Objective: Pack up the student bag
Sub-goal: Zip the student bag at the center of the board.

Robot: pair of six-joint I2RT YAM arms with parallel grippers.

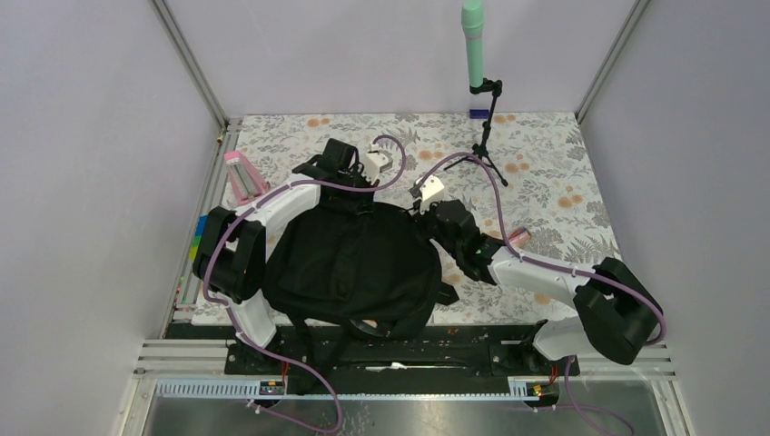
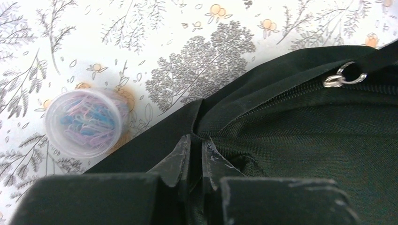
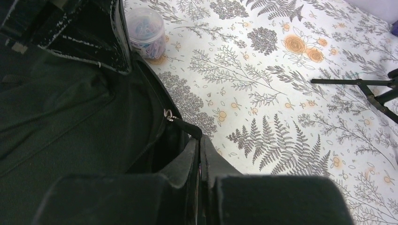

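Note:
The student bag [image 1: 354,263], a large black fabric backpack, lies between the two arms on the flowered cloth. My left gripper [image 2: 197,139] is shut on a fold of the bag's black rim at its far edge [image 1: 357,195]. A metal zip ring [image 2: 345,75] sits on the zip further right along the same rim. My right gripper [image 3: 198,139] is at the bag's far right corner [image 1: 427,216], shut on the black zip pull tab [image 3: 187,126] that hangs from a small metal ring [image 3: 168,115]. The bag's inside is dark, and nothing in it can be made out.
A clear tub of coloured paper clips [image 2: 87,123] stands on the cloth just beyond the bag's rim [image 3: 146,30]. A small tripod [image 1: 486,150] with a green stick [image 1: 473,41] stands at the back right. A pink object [image 1: 243,174] lies at the back left.

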